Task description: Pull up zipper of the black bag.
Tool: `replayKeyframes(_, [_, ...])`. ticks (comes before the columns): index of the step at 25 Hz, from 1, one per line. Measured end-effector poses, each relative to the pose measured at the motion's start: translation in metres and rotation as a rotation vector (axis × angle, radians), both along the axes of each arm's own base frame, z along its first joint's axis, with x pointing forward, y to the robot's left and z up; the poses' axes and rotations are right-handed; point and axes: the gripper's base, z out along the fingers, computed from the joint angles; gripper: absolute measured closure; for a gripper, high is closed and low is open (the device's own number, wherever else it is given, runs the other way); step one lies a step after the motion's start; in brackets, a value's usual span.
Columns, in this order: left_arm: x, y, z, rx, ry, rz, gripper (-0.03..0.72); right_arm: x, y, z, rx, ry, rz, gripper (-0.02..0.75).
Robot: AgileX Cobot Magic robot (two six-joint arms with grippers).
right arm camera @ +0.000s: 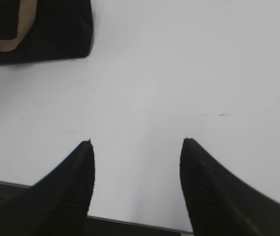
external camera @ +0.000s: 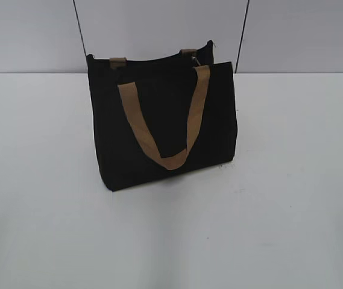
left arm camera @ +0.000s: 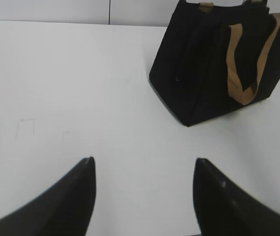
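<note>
Both grippers, left (left arm camera: 143,172) and right (right arm camera: 136,152), hang open and empty near the table's front edge, well short of the bag (external camera: 162,123) standing farther back, its zipper (external camera: 159,60) apparently running left-right, neither arm clearly nearer.

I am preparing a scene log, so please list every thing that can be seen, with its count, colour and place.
black bag: 1, black, upright on the table, far centre.
handles: 2, tan-brown; one hangs over the front face, the other shows only its ends at the top rim.
zipper: 1, small silvery pull near the rim's right end.
table: 1, white.
left gripper: 1, black, open, above bare table.
right gripper: 1, black, open, near the table's edge.
</note>
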Motion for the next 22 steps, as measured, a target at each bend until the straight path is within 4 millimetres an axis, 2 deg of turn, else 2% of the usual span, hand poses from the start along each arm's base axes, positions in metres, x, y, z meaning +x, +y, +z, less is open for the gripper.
replayKeyframes(4, [0.0, 0.0, 0.0, 0.0, 0.0, 0.0, 0.219, 0.0006, 0.0003, 0.0, 0.0, 0.0, -0.044, 0.305])
replayKeyframes(22, [0.0001, 0.0, -0.0002, 0.0, 0.0, 0.0, 0.219, 0.0007, 0.0003, 0.0001, 0.0, -0.001, -0.048, 0.305])
